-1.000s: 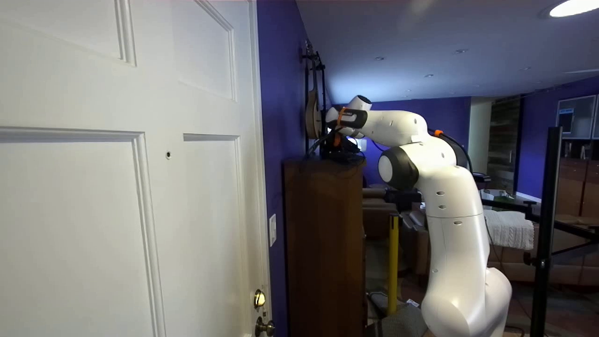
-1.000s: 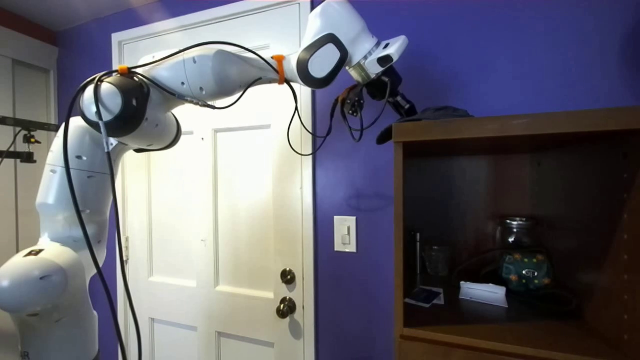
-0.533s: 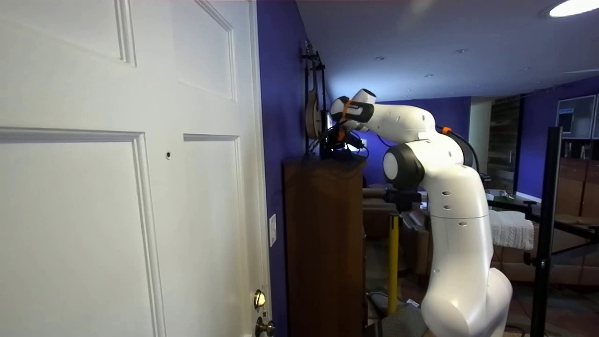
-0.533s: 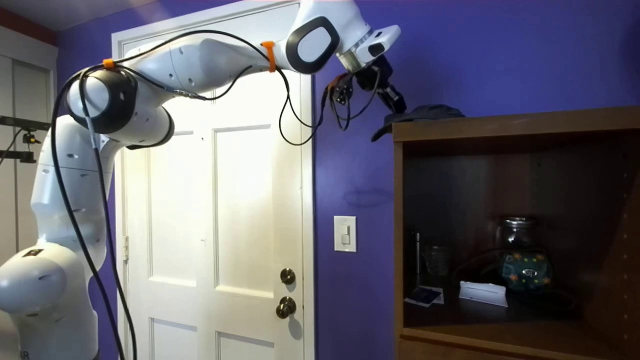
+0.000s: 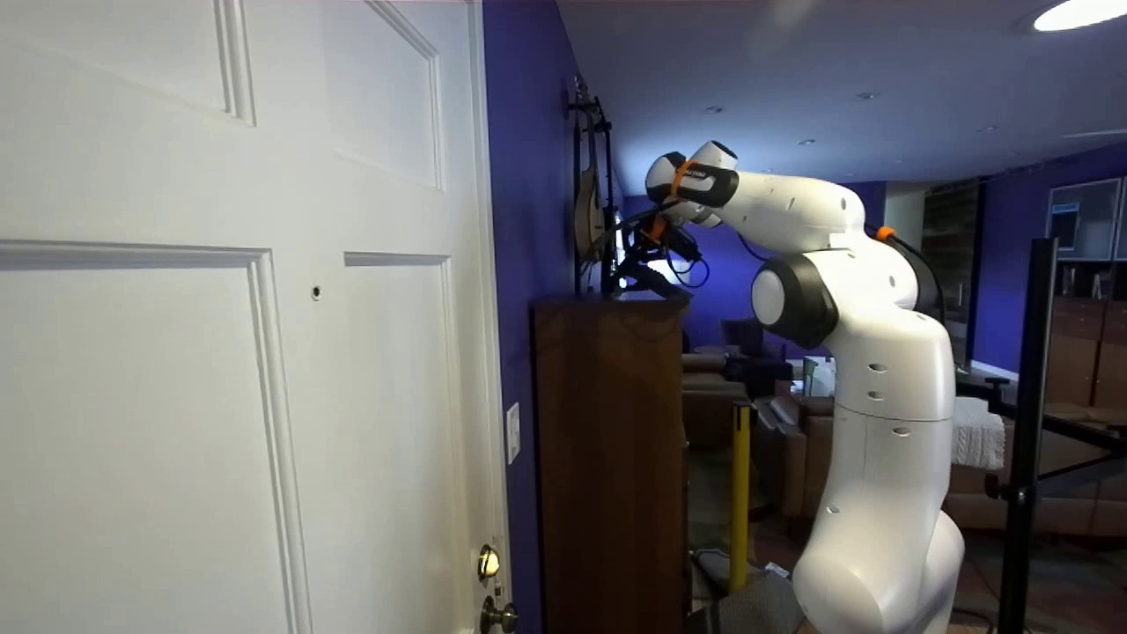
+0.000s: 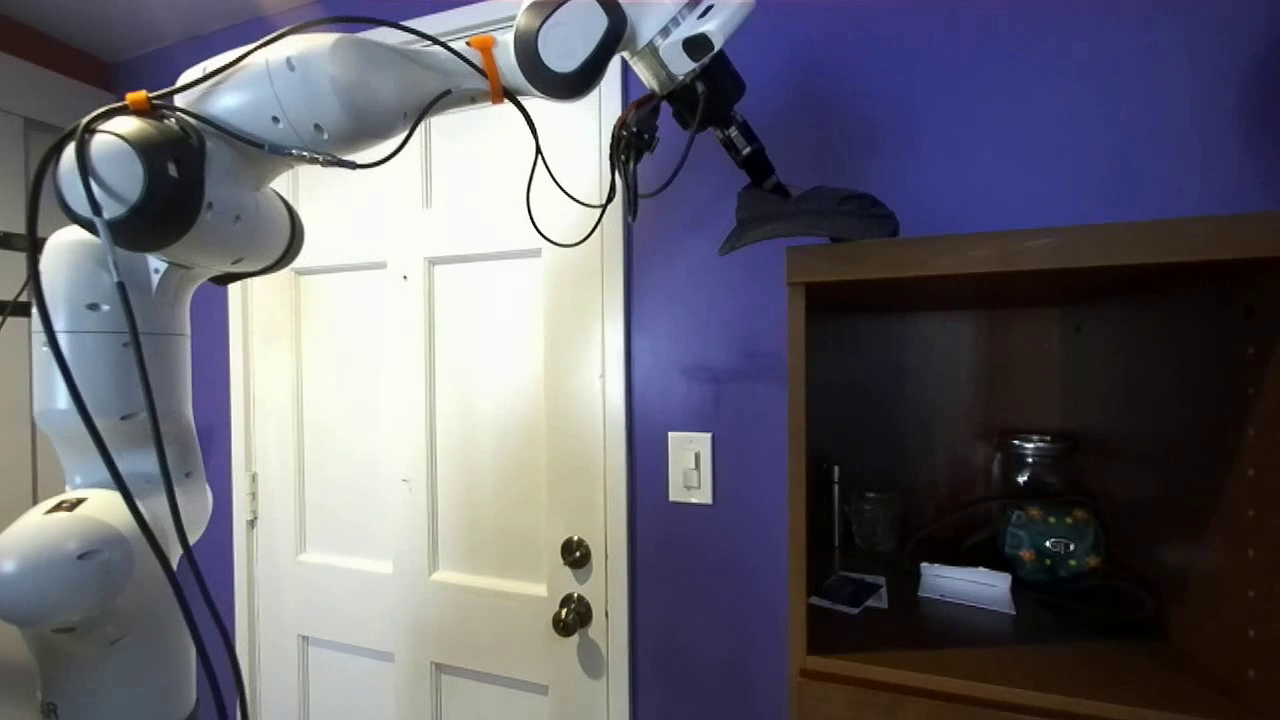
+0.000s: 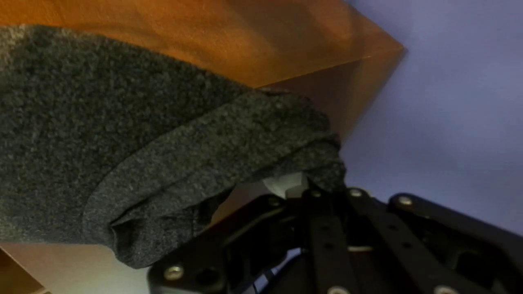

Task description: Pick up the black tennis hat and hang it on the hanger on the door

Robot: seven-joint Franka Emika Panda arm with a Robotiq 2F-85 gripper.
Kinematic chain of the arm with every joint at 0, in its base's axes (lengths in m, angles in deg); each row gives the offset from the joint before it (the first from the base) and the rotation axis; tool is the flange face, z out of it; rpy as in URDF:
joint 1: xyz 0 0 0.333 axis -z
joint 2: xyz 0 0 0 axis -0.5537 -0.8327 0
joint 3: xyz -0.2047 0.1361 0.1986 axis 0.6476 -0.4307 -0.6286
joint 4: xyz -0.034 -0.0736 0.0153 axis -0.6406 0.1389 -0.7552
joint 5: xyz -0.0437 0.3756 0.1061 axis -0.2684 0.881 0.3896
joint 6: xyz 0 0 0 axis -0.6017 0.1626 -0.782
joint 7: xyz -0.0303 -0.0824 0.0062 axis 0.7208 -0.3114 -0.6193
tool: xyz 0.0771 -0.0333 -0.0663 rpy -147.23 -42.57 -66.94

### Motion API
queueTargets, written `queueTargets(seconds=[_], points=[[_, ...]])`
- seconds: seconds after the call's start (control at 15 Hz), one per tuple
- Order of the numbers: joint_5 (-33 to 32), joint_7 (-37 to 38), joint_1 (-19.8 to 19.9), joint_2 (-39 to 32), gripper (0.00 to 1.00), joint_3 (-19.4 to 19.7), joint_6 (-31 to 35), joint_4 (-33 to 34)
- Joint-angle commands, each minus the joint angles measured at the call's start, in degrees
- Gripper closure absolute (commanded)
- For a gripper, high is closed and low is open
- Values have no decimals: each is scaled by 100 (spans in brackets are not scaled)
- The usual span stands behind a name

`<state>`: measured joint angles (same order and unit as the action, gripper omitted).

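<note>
The black tennis hat (image 6: 835,212) is held in my gripper (image 6: 775,188) at the near end of the cabinet top. Its brim sticks out past the cabinet edge; its rear part is at the cabinet top, and I cannot tell if it touches. In the wrist view the hat (image 7: 81,134) fills the left, and its edge runs into the closed fingers (image 7: 331,190); the fingertips are partly hidden by the cloth. In an exterior view the dark hat (image 5: 656,282) blends with the gripper. The white panelled door (image 5: 370,370) stands shut, also seen here (image 6: 345,400). I make out no hanger on it.
The brown wooden cabinet (image 6: 1030,240) stands against the purple wall (image 6: 1000,120), with a jar, a green purse and cards on its shelf. A light switch (image 6: 690,468) lies between door and cabinet. Guitars (image 5: 588,211) hang beyond. A yellow post (image 5: 740,493) stands near the arm.
The arm has risen and drawn back from the cabinet toward the door side. The hat has moved with the gripper, lifting and shifting off the cabinet edge.
</note>
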<state>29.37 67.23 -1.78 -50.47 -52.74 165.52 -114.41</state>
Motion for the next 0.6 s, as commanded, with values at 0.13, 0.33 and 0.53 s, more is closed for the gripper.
queueTargets(seconds=[0.13, 0.33, 0.53], points=[[304, 124, -198, 1072, 99, -257, 520, -1121], [283, 221, -641, 1447, 99, -202, 1134, -1604], [95, 238, -858, 1253, 96, -32, 991, -1327]])
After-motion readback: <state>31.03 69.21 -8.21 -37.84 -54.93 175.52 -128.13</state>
